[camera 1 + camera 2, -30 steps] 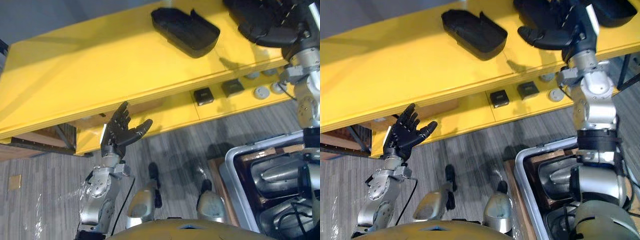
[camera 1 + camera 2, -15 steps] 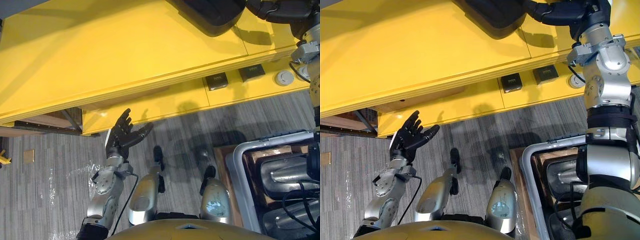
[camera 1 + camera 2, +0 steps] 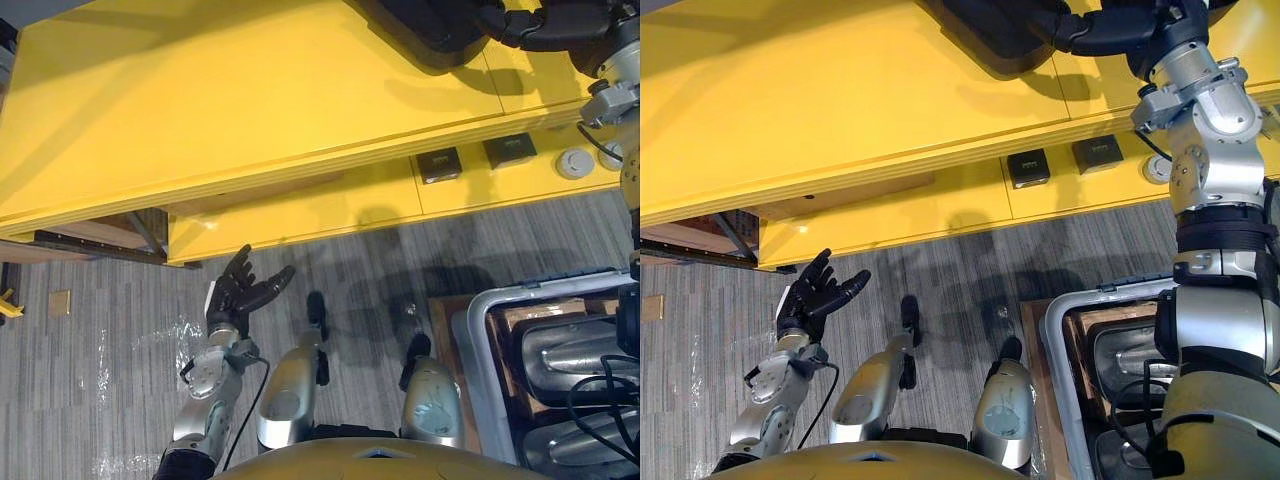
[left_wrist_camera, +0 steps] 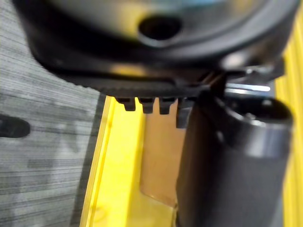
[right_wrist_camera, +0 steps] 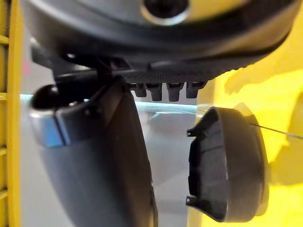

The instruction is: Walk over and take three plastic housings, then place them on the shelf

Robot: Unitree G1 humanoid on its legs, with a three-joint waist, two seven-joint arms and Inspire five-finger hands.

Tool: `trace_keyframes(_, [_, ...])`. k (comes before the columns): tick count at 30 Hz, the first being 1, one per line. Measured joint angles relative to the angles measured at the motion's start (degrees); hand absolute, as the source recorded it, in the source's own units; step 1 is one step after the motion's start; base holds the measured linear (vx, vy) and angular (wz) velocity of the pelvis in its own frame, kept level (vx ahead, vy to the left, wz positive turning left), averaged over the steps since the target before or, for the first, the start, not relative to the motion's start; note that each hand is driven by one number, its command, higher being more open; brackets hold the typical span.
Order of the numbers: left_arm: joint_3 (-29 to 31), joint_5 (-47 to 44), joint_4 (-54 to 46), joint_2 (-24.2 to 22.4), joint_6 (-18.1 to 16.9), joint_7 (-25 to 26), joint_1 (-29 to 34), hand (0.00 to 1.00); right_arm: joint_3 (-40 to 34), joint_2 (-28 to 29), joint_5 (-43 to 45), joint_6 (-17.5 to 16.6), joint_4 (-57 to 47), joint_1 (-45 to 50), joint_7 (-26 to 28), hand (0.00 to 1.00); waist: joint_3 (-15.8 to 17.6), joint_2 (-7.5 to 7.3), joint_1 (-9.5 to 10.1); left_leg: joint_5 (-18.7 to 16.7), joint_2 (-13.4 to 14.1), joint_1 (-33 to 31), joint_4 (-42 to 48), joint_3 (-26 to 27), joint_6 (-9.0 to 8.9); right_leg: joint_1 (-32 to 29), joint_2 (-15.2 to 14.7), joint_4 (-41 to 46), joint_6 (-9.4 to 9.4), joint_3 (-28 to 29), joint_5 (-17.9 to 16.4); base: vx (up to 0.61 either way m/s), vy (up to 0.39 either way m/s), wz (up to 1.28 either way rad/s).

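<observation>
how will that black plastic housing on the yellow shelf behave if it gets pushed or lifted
The black plastic housing looks like a thin hollow shell, so it is probably light and stiff. Its curved outer side suggests it may rock or slide on the smooth yellow shelf.

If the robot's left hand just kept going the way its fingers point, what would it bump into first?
Probably the front edge of the lower yellow shelf: the open left hand points up towards it with nothing in between. Depth is hard to judge here.

The shelf [image 3: 250, 100] is seen smooth, glossy yellow; the housing [image 3: 990, 35] at twelve o'clock is shown in matt black plastic.
</observation>
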Motion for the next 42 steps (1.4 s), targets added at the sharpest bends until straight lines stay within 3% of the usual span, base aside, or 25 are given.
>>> trace_keyframes(4, [-0.38,0.02,0.00,0.07,-0.04,-2.29,0.01,1.00,0.69,0.07,-0.04,2.48,2.58,0.02,-1.74,1.00,0.07,-0.11,0.05,-0.03,0.04,0.62,-0.01,0.01,-0.04,0.63,0.05,-0.17,0.00,0.00,0.00,0.00,-0.039,-0.01])
trace_keyframes(12, [-2.21,0.12,0.01,1.71,-0.05,-4.48,0.05,1.00,0.95,0.07,-2.21,3.28,4.19,0.02,-1.08,1.00,0.09,-0.13,-0.27,-0.15,0.22,0.67,-0.01,0.27,-0.20,0.54,0.22,-0.36,0.02,0.25,0.03,0.00,-0.040,-0.02])
trace_keyframes(17, [-4.87,0.05,0.01,2.16,-0.05,-7.08,0.01,1.00,3.15,0.07,-2.22,3.51,4.17,-0.11,3.34,1.00,0.09,-0.13,-0.30,-0.31,0.26,1.17,-0.01,0.88,-0.34,0.80,0.32,-0.83,0.17,0.92,0.15,0.01,-0.024,-0.06])
trace_keyframes(25, [-5.57,0.04,0.04,2.18,0.07,-7.19,0.04,1.00,4.29,0.08,-2.20,3.51,4.08,-0.69,7.80,1.00,0.09,-0.13,-0.38,-0.43,0.37,1.25,-0.01,1.01,-0.48,0.87,0.42,-0.97,0.19,0.97,0.17,0.01,-0.031,-0.01])
trace_keyframes(42, [-5.43,0.12,2.16,2.21,0.09,-7.82,0.00,1.00,5.18,0.39,-2.23,3.71,2.66,0.37,11.41,1.00,0.44,-0.69,-0.33,-0.59,0.46,2.22,-0.01,1.01,-0.64,1.91,0.51,-1.25,0.20,0.88,0.17,0.00,-0.010,0.00])
